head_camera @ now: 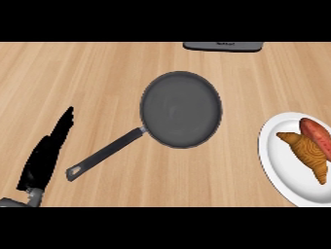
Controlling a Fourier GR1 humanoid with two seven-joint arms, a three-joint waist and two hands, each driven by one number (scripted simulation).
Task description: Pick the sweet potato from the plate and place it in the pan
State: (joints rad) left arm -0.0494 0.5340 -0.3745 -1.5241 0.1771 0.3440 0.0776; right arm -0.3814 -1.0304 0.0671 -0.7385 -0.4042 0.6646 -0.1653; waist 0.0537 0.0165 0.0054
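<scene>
A reddish sweet potato (321,138) lies on the white plate (283,175) at the right edge of the head view, beside a brown croissant (309,155). The dark grey pan (180,109) sits in the middle of the wooden counter, nothing in it, its handle (105,154) pointing down-left. My left hand (47,153) rests at the lower left with straight fingers pointing up, just left of the handle's end and holding nothing. My right hand does not show.
A dark grey appliance edge (222,45) sits at the back of the counter, above the pan. Bare wooden counter (67,73) stretches between pan and plate and across the left.
</scene>
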